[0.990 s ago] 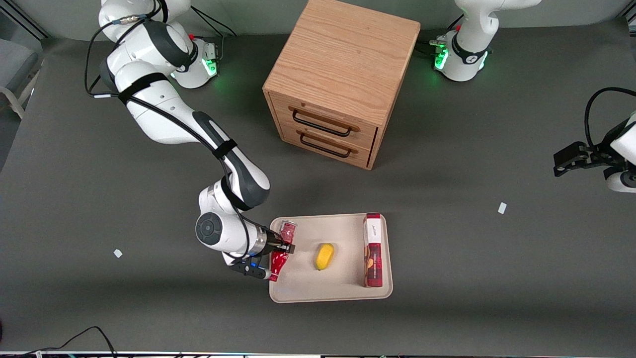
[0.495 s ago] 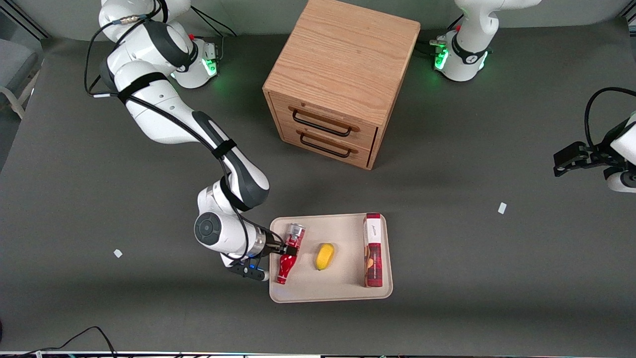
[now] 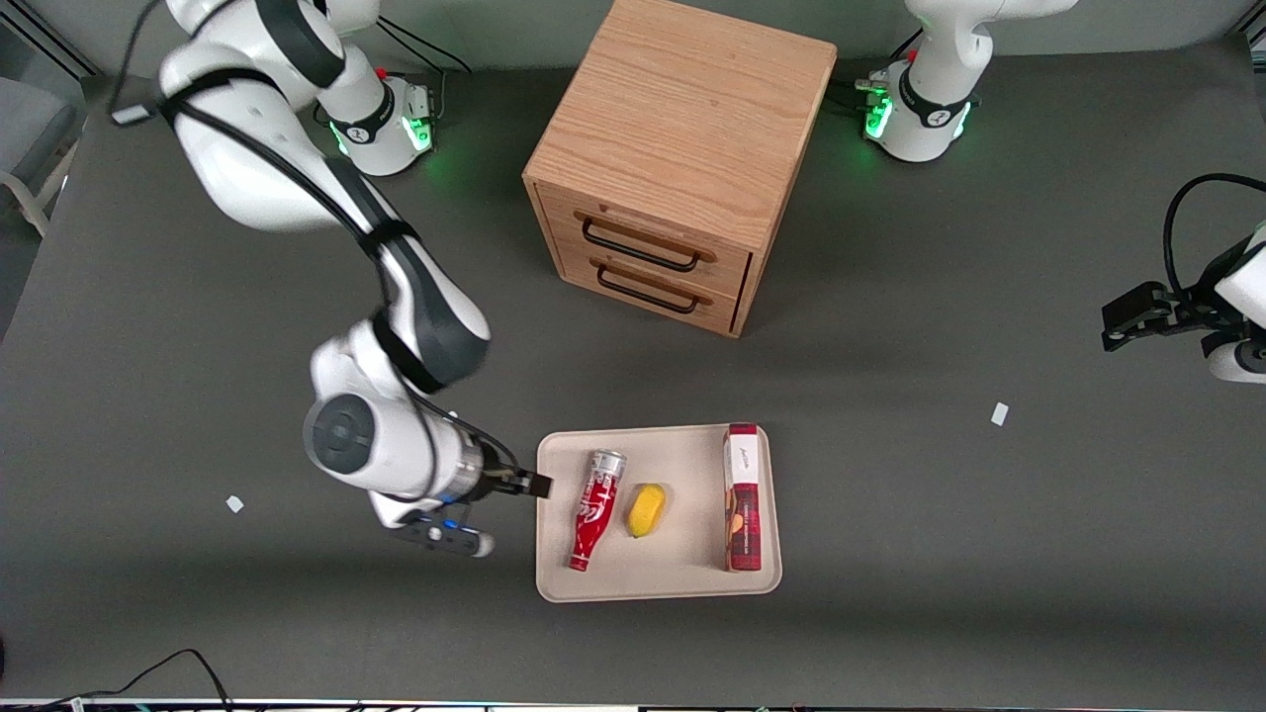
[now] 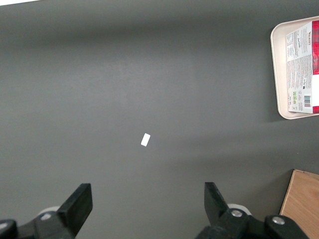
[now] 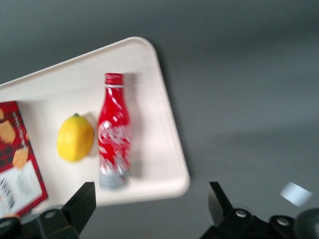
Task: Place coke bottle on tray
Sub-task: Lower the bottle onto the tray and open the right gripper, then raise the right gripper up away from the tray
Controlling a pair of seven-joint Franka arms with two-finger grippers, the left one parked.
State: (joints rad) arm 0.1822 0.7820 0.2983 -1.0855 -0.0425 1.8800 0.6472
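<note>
Coke bottle [image 3: 594, 509] lying flat on tray [image 3: 692, 587] beside lemon [image 3: 646, 509], end effector [image 3: 535, 485] spread wide and empty just off the tray's edge, probably only pulling away left to do.

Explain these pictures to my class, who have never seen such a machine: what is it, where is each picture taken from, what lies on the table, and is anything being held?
The white jointed machine is a robot arm. At its tip is a gripper, two fingers that pinch things. One picture looks down on the whole table from the front. The other two come from small cameras on the arms' wrists, so the dark prongs at their edge are gripper fingers.

On the table lies a cream tray. In it lie a red coke bottle on its side, a yellow lemon beside it, and a red-and-white box. A wooden two-drawer cabinet stands farther from the front camera.

Nothing is held: the gripper is open, just outside the tray's edge, apart from the bottle. The bottle is on the tray, so the job looks done.
</note>
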